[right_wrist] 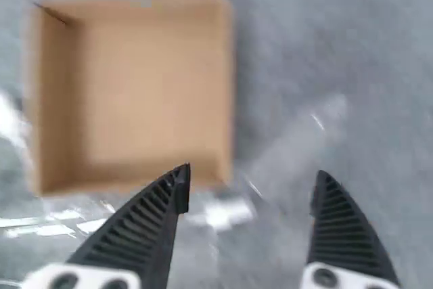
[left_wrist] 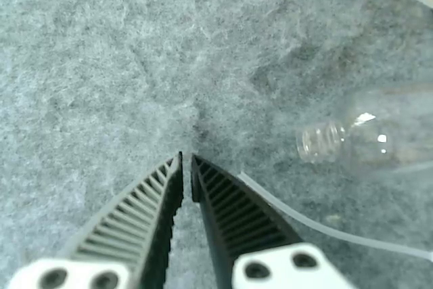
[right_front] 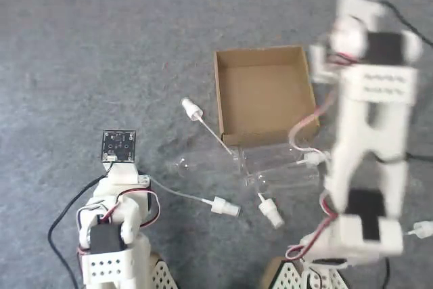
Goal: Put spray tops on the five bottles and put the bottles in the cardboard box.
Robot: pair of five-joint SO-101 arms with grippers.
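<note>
The cardboard box stands open with nothing in it at the table's middle back. Clear bottles lie on their sides along its near edge, and another clear bottle lies further left. White spray tops with thin tubes lie loose: one left of the box, two nearer the front. My right gripper hangs open above the box's edge, holding nothing. My left gripper is shut and holds nothing, low over the grey felt, with a capless bottle lying beside it.
Grey felt covers the table. The right arm rises tall along the box's right side. Another spray top lies at the far right edge. A spray top's tube runs close past my left fingers. Open felt lies to the left and back.
</note>
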